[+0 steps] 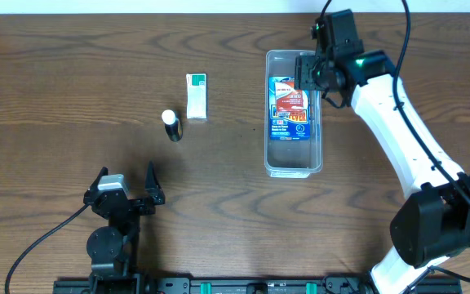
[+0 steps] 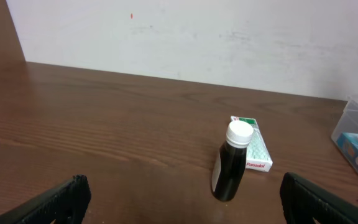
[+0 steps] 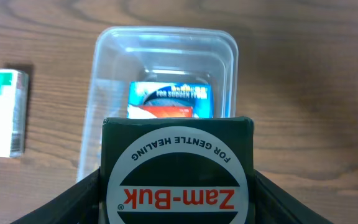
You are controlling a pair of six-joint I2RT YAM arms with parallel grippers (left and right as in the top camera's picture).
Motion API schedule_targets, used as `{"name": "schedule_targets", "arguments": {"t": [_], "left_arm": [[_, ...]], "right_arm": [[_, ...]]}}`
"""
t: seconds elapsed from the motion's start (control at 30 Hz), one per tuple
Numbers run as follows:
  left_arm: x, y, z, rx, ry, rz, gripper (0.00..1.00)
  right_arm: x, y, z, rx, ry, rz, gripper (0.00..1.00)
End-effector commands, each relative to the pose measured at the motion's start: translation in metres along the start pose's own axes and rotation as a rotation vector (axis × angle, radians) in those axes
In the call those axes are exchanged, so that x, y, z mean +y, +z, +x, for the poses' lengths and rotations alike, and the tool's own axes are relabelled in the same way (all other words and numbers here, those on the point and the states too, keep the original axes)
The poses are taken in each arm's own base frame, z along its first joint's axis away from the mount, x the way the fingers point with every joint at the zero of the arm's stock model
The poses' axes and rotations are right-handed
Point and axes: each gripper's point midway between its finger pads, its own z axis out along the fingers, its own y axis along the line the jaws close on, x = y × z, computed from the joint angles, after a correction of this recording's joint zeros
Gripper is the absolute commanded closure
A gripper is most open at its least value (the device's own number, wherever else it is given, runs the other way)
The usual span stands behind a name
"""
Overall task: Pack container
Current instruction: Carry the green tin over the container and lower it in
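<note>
The clear plastic container [image 1: 294, 163] lies lengthwise at the table's centre right and also shows in the right wrist view [image 3: 104, 56]. A blue and red box [image 1: 290, 106] lies inside it, seen too in the right wrist view [image 3: 169, 99]. My right gripper [image 1: 310, 72] is over the container's far end, shut on a dark green Zam-Buk box [image 3: 178, 171]. My left gripper [image 2: 182, 202] is open and empty near the front left. A dark bottle with a white cap [image 1: 171, 125] stands ahead of it [image 2: 232, 162], next to a white and green Panadol box [image 1: 196, 95] [image 2: 253, 149].
The wooden table's front edge runs below the left arm's base [image 1: 108, 245]. A white wall stands behind the table in the left wrist view [image 2: 179, 37]. The Panadol box also shows at the left edge of the right wrist view [image 3: 2, 112].
</note>
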Motion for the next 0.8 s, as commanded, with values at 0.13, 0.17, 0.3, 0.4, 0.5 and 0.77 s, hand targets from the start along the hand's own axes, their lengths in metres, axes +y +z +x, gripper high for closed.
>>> {"name": "schedule_targets", "arguments": {"t": [0.13, 0.17, 0.3, 0.4, 0.5, 0.77], "left_arm": [[0.005, 0.001, 0.017, 0.047, 0.014, -0.022, 0.02], [0.005, 0.001, 0.017, 0.047, 0.013, -0.022, 0.02], [0.005, 0.001, 0.017, 0.047, 0.014, -0.022, 0.02], [0.005, 0.001, 0.017, 0.047, 0.014, -0.022, 0.02], [0.005, 0.001, 0.017, 0.047, 0.013, -0.022, 0.02], [0.005, 0.001, 0.017, 0.047, 0.014, -0.022, 0.02]], "right_arm": [[0.002, 0.021, 0.018, 0.004, 0.055, 0.012, 0.34], [0.004, 0.023, 0.02, 0.004, 0.05, 0.008, 0.34], [0.016, 0.026, 0.023, -0.007, 0.031, -0.01, 0.34], [0.025, 0.026, 0.022, -0.023, 0.016, -0.021, 0.34], [0.028, 0.026, 0.021, -0.038, 0.005, -0.005, 0.34], [0.022, 0.046, 0.033, 0.0, 0.013, 0.043, 0.34]]}}
